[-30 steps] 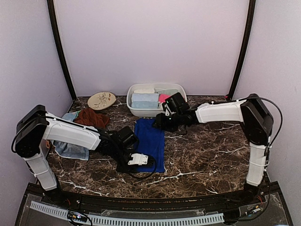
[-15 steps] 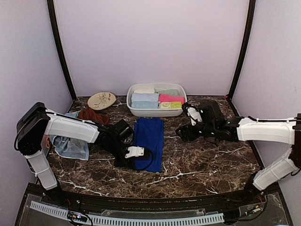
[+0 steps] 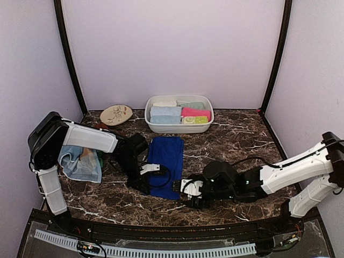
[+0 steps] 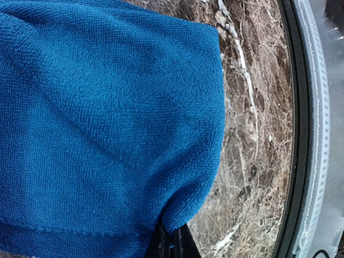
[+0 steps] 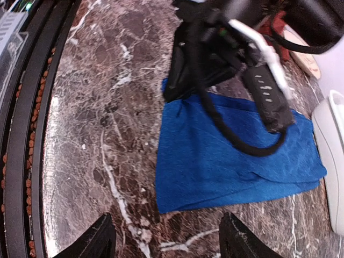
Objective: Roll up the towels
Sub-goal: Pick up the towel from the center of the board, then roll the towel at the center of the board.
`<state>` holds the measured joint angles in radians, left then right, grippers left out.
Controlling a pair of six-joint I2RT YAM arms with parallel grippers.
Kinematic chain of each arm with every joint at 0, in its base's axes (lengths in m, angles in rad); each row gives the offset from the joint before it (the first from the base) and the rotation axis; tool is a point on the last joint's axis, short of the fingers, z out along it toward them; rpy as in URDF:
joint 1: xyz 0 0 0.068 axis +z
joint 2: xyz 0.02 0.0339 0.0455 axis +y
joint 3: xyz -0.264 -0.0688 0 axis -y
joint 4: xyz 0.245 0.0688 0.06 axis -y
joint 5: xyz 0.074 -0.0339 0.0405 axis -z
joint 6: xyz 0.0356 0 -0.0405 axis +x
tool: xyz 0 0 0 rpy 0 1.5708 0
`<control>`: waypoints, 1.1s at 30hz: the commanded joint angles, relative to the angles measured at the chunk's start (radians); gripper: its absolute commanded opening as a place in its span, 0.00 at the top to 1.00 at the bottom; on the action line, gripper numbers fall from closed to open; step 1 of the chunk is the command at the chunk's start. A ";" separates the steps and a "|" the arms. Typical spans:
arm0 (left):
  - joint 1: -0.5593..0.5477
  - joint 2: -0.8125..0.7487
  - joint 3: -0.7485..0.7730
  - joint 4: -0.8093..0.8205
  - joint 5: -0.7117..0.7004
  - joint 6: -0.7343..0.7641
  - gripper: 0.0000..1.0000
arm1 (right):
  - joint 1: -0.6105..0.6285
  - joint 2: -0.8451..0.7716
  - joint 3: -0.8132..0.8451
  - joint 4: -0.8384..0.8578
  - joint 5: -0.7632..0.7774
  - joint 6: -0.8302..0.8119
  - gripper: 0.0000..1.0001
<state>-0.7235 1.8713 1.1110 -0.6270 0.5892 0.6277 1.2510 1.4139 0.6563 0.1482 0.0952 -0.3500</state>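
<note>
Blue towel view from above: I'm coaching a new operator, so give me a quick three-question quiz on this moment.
1. True or false: the left gripper is shut on the blue towel.
2. The right gripper holds: A) the blue towel B) a cup C) nothing.
3. Fill in: the pink towel lies in the white ____.
Key: 1 true; 2 C; 3 tub.

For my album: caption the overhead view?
Left jaws pinch a corner of the royal blue towel; right jaws hover open nearby.
</note>
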 commanded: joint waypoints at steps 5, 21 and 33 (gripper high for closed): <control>0.035 0.018 0.040 -0.116 0.085 -0.005 1.00 | 0.091 0.267 0.129 0.159 0.045 -0.207 0.40; 0.066 0.010 0.043 -0.145 0.097 0.035 1.00 | 0.033 0.499 0.201 0.298 0.084 -0.153 0.67; 0.102 -0.115 -0.076 -0.040 0.063 0.073 0.78 | -0.023 0.475 0.305 0.104 -0.032 0.081 1.00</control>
<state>-0.6350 1.8637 1.1122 -0.7212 0.6716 0.6807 1.2602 1.9141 0.9073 0.3370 0.1307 -0.4114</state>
